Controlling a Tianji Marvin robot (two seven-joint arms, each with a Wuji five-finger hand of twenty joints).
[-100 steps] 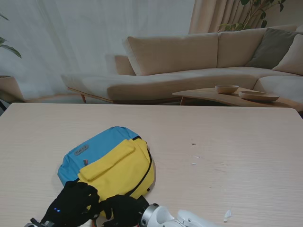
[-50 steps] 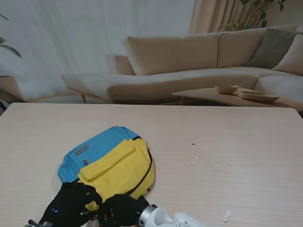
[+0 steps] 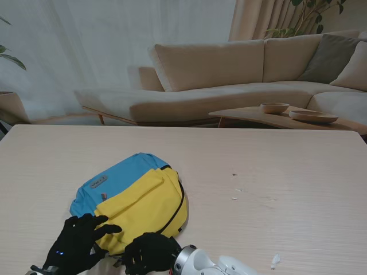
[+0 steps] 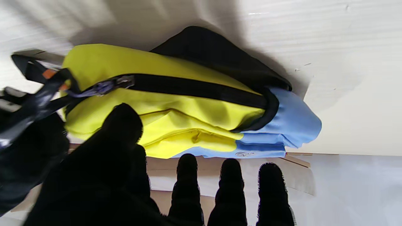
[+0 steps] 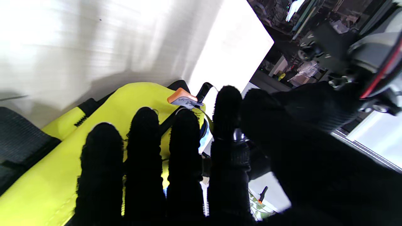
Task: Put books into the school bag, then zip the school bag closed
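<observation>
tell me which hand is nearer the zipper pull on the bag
Right. The right hand sits at the school bag's near corner beside the zipper pull; the left hand, fingers spread, rests on the bag's near-left edge, farther off.

Both hands wear black knitted gloves with a fuzzy nap at the fingertips. The left hand (image 3: 75, 245) shows a small blue light glowing on its back, near the wrist. Behind the right hand (image 3: 149, 252) sits a round silver-grey wrist joint (image 3: 182, 260), followed by smooth white arm casing (image 3: 221, 266). In the right wrist view, a grey housing edged with a red line (image 5: 378, 67) is visible.
</observation>
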